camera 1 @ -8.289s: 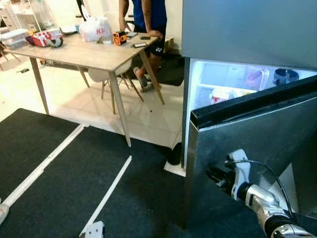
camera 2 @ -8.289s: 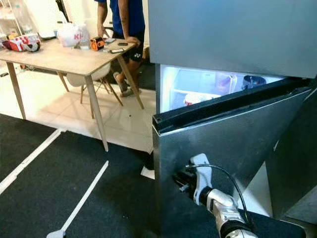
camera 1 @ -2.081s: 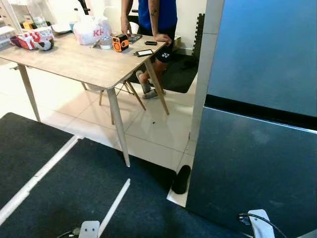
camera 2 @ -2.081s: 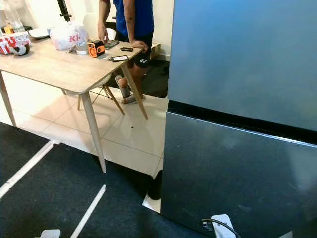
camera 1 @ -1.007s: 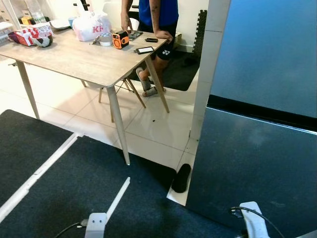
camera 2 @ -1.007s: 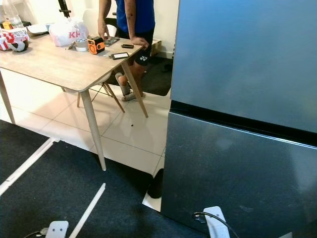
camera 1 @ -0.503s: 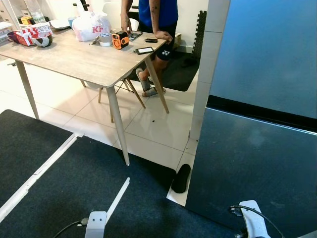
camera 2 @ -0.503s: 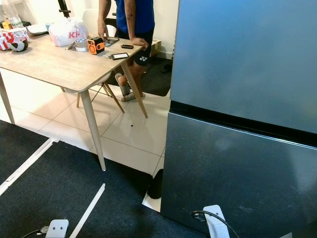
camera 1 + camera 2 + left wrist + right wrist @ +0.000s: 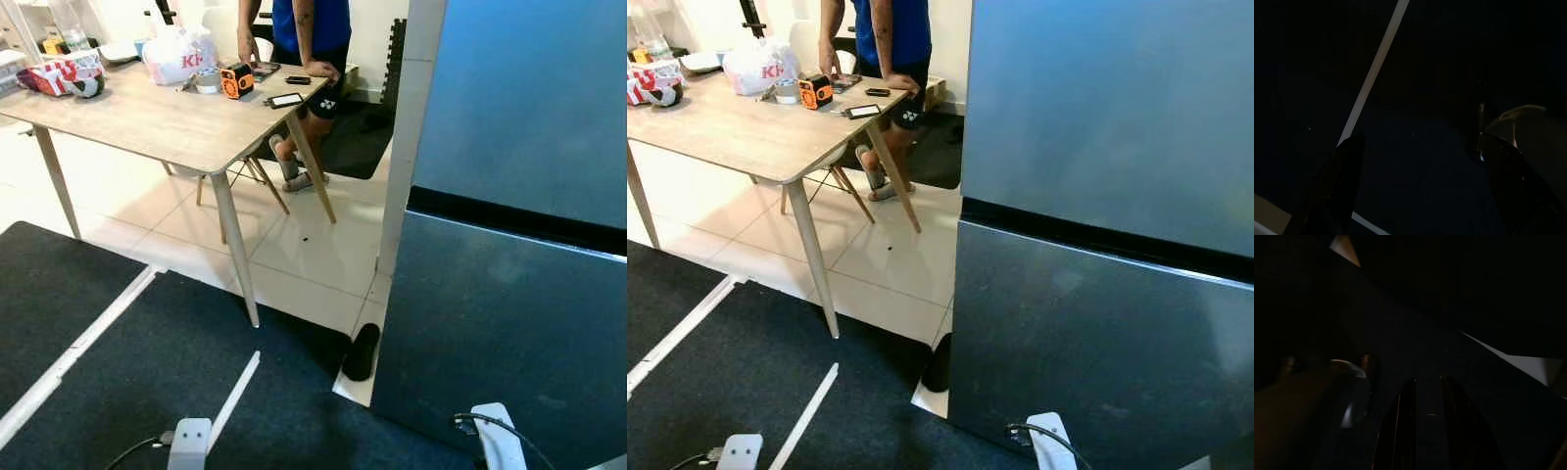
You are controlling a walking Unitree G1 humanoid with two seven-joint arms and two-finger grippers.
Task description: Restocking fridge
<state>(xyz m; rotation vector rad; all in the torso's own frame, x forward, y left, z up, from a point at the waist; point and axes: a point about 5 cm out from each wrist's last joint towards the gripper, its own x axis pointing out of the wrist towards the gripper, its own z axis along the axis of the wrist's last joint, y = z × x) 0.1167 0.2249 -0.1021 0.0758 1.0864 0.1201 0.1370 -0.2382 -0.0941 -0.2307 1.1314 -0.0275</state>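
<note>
The steel fridge (image 9: pixel 519 117) stands at the right with its upper door and lower door (image 9: pixel 500 323) both closed, a black band between them. Both arms hang low at the bottom edge of the eye views, the left wrist (image 9: pixel 189 441) over the dark mat and the right wrist (image 9: pixel 498 446) just in front of the lower door. In the dark left wrist view my left gripper (image 9: pixel 1425 196) is open, its fingers wide apart above the mat. Seen in the right wrist view, my right gripper (image 9: pixel 1428 382) has its fingers nearly together, holding nothing.
A wooden table (image 9: pixel 167 122) with a white bag, an orange device and phones stands at the back left; a person (image 9: pixel 304 29) leans on its far end. A black object (image 9: pixel 360 351) lies by the fridge's corner. Dark mats (image 9: pixel 147 372) with white lines cover the near floor.
The lower fridge door, ajar with my right gripper against it 8 seconds ago, is now closed. My right arm has dropped low. Over the last second almost nothing moved.
</note>
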